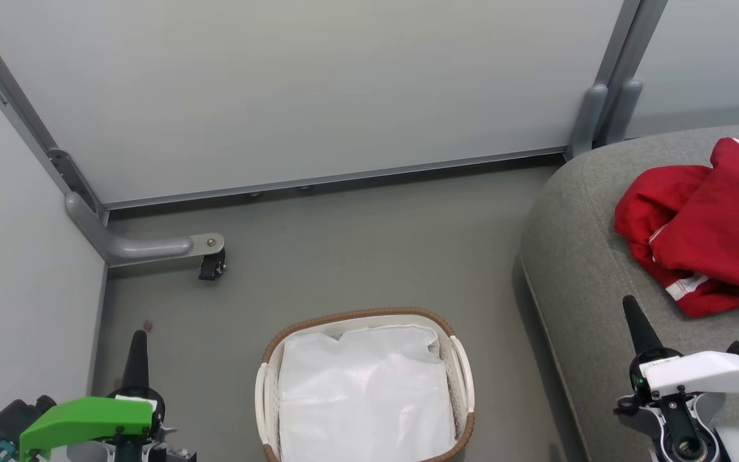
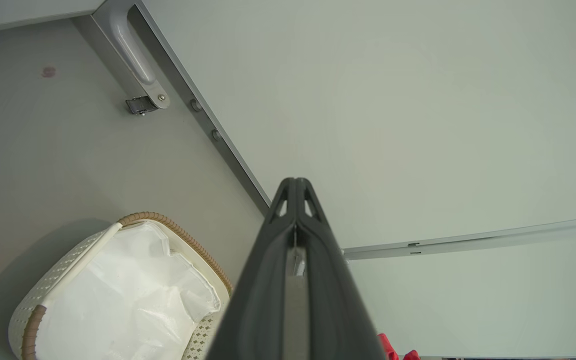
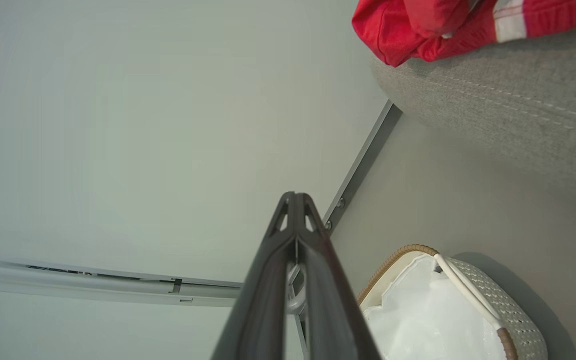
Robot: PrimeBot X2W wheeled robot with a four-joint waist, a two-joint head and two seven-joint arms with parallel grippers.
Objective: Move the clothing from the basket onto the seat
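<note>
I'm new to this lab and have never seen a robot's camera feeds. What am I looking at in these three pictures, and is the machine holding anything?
This is a wheeled robot with two arms. The wide picture comes from its head, looking down. Its left gripper, with a green cover, sits at the lower left; its right gripper, with a white cover, at the lower right. The other two pictures come from cameras on each wrist, looking along that gripper's two dark fingers, which are pressed together. Both grippers are shut and hold nothing.

On the grey floor stands an oval white perforated plastic basket with a brown woven rim; inside I see just its white liner sheet. At the right is a large grey fabric sofa seat, and the bright red clothing with white stripes lies on it.
</note>
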